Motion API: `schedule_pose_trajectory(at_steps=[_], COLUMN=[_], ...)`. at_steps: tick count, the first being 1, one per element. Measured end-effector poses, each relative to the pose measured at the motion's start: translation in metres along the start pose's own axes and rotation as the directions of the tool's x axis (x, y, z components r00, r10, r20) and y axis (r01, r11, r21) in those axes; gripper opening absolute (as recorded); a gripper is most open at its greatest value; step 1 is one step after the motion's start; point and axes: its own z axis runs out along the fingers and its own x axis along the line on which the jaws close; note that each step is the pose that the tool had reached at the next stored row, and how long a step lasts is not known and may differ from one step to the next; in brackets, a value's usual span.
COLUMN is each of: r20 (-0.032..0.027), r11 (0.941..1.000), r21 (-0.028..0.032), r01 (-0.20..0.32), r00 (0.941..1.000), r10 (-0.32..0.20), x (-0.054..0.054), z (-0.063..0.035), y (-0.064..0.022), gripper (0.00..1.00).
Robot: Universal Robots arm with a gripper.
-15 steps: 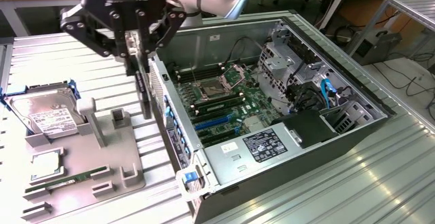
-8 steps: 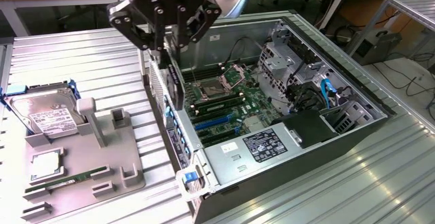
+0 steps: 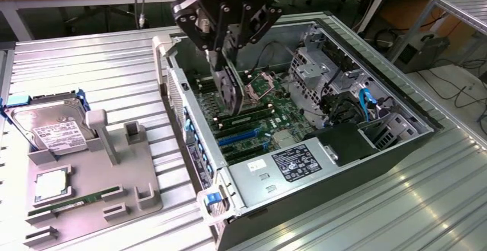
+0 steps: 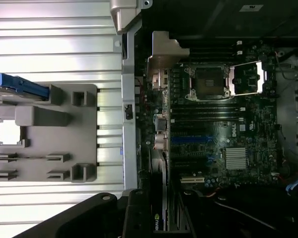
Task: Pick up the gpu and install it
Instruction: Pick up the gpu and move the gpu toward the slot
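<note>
Gripper (image 3: 226, 57) clamped on upper end of gpu (image 3: 230, 94); card hangs edge-down directly beneath the claw, over the motherboard (image 3: 280, 117); contact with motherboard cannot be told.

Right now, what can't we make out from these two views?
- Exterior view: the lower edge of the graphics card, held by the gripper. The card itself hides whether it meets a slot on the motherboard.
- Wrist view: most of the card is cut off by the picture's edge, past its logo.
- Exterior view: the print on the hard drive label is too small to read.
</note>
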Motion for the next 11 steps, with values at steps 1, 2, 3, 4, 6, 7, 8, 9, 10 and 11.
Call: schedule_pose_trajectory(at_steps=[1, 2, 3, 4, 6, 7, 8, 9, 10, 11], r20=[-0.0006, -0.0012, -0.0019, -0.0023, -0.0025, -0.0025, -0.0026, -0.0028, -0.0032, -0.0038], r11=[1.0000, 1.0000, 1.0000, 1.0000, 1.0000, 1.0000, 1.0000, 1.0000, 1.0000, 1.0000], r21=[0.0002, 0.0001, 0.0001, 0.0002, 0.0001, 0.0001, 0.0001, 0.0001, 0.0001, 0.0002], r01=[0.000, 0.000, 0.000, 0.000, 0.000, 0.000, 0.000, 0.000, 0.000, 0.000], r00=[1.0000, 1.0000, 1.0000, 1.0000, 1.0000, 1.0000, 1.0000, 1.0000, 1.0000, 1.0000], r10=[0.000, 0.000, 0.000, 0.000, 0.000, 0.000, 0.000, 0.000, 0.000, 0.000], x=[-0.004, -0.009, -0.014, -0.020, -0.030, -0.034, -0.039, -0.044, -0.052, -0.057], z=[0.0005, 0.0013, 0.0020, 0.0030, 0.0046, 0.0054, 0.0062, 0.0071, 0.0091, 0.0106], y=[0.0001, 0.0001, 0.0002, 0.0003, 0.0005, 0.0005, 0.0006, 0.0006, 0.0008, 0.0010], gripper=[0.26, 0.26, 0.26, 0.26, 0.26, 0.26, 0.26, 0.26, 0.26, 0.26])
